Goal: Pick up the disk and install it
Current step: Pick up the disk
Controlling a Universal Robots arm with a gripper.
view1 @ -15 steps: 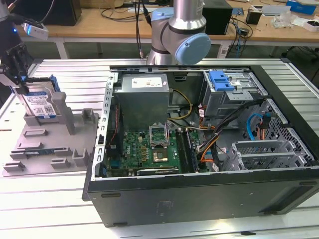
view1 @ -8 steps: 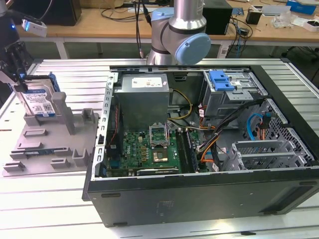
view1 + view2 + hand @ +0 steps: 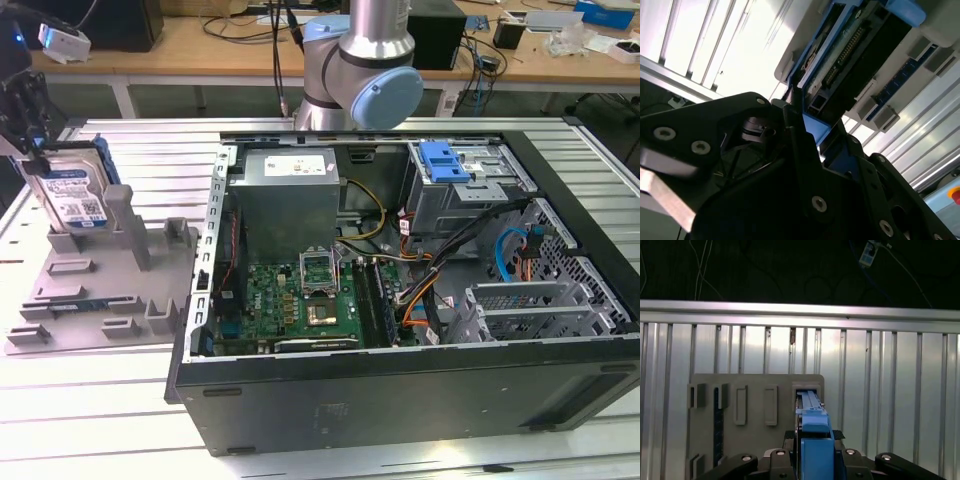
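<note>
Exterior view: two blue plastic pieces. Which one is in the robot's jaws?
The blue bracket framing the disk, at the exterior view's left: the gripper has its jaws half open around it. The other, a blue latch, sits atop the drive cage, apart.

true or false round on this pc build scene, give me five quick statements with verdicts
1. The disk stands on edge in the grey fixture, at the exterior view's left. True.
2. The disk already sits inside the drive cage. False: it is outside the computer case, at the fixture.
3. The computer case lies on its side with its inside open to view. True.
4. The gripper hangs over the motherboard. False: it is at the disk's top edge, half open around its blue bracket, as both wrist views show.
5. The latch atop the drive cage is red. False: it is blue.
</note>
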